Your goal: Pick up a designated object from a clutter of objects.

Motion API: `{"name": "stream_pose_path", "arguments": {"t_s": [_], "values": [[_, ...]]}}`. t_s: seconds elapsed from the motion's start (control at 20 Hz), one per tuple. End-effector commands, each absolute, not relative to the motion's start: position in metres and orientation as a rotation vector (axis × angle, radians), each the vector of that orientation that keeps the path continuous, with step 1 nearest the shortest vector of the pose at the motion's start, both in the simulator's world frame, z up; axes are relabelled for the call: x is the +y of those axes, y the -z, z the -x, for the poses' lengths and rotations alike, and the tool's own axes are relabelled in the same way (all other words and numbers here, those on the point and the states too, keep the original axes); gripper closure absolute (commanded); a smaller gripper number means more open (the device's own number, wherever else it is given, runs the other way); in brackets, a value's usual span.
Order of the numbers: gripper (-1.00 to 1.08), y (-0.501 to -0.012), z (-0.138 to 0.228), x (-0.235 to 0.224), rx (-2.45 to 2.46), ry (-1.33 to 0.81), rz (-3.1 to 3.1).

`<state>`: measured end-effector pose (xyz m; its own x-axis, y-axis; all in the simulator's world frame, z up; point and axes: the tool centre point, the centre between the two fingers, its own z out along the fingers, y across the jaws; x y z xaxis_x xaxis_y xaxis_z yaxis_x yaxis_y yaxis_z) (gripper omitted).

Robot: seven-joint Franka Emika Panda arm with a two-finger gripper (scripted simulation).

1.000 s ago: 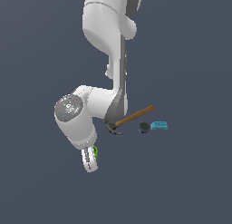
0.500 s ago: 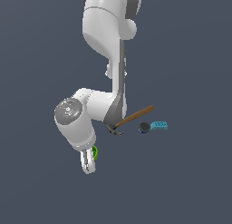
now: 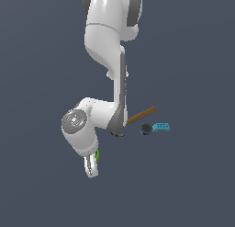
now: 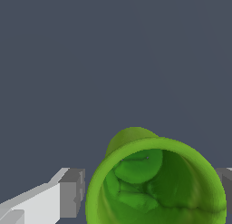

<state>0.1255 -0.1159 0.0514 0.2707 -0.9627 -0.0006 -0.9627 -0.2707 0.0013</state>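
Note:
The designated object, a lime-green cup [image 4: 156, 187], fills the near part of the wrist view, its open mouth facing the camera. My gripper [image 4: 152, 191] is open around it, with one grey finger [image 4: 72, 193] on each side of its wall. In the exterior view only a green sliver of the cup [image 3: 97, 155] shows beside the white gripper [image 3: 93, 164], below the arm's elbow. The rest of the clutter lies apart, toward the exterior view's right: the hammer [image 3: 141, 116], a dark round object [image 3: 146, 128] and a teal studded block [image 3: 161, 127].
The hammer's dark head [image 3: 118, 134] is partly hidden behind the arm's forearm [image 3: 114, 116]. A plain dark grey surface [image 3: 193, 184] surrounds everything.
The arm's elbow has sunk slightly. The gripper stays in nearly the same place, with the green cup still between its fingers. The hammer, round object and block have not moved.

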Motion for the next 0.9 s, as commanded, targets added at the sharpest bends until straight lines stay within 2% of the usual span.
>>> {"name": "stream_pose_path", "arguments": {"t_s": [0.0,0.2,0.25,0.85], "values": [[-0.92,-0.0438,-0.1259,-0.116,-1.898,0.0,-2.503],[-0.92,-0.0425,-0.1272,-0.1163,-1.898,0.0,-2.503],[1.08,-0.0425,-0.1272,-0.1163,-1.898,0.0,-2.503],[1.08,-0.0434,-0.1268,-0.1159,-1.898,0.0,-2.503]]}}
